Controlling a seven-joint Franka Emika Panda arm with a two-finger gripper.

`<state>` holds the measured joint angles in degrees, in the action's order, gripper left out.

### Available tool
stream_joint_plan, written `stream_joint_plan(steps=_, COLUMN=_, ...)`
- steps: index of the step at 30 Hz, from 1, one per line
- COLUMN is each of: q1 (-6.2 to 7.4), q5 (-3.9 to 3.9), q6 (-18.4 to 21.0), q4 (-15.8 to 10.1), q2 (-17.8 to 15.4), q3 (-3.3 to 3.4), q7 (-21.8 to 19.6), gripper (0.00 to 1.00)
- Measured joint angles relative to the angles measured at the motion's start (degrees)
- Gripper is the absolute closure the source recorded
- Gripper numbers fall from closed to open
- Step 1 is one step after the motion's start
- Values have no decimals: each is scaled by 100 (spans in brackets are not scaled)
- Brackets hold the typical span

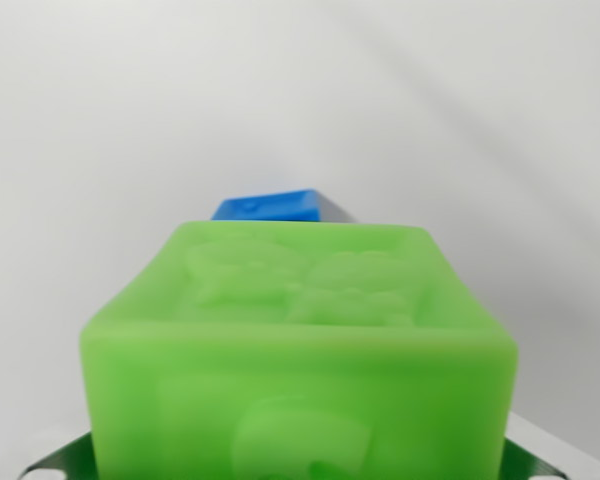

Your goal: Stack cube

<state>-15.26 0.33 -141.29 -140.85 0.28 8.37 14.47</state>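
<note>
A green cube with raised relief shapes on its faces fills the lower half of the wrist view, very close to the camera. Only slivers of my gripper show, as finger parts at the bottom left and bottom right corners, pressed against the cube's two sides, so it is shut on the green cube. Behind the green cube's top edge, a blue cube peeks out, mostly hidden. I cannot tell how high the green cube sits relative to the blue one.
A plain white surface fills the rest of the view, with faint diagonal shadows at the upper right.
</note>
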Motion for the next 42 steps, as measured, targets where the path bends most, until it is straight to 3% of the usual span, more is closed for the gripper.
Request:
stream_joint_plan(steps=19, q1=-29, q5=-106, q6=178, q4=-264, q2=-445, q3=129, q7=832, gripper=100)
stream_joint_plan(steps=25, q1=-29, q5=-105, q6=-10, q4=-325, q2=-292, q3=140, q7=885, gripper=100)
stream_joint_plan(steps=30, q1=-29, q5=-72, q6=-271, q4=-362, q2=-32, q3=140, q7=924, gripper=100)
stream_joint_plan(steps=42, q1=-29, q5=87, q6=-820, q4=-433, q2=446, q3=138, q7=1046, gripper=100)
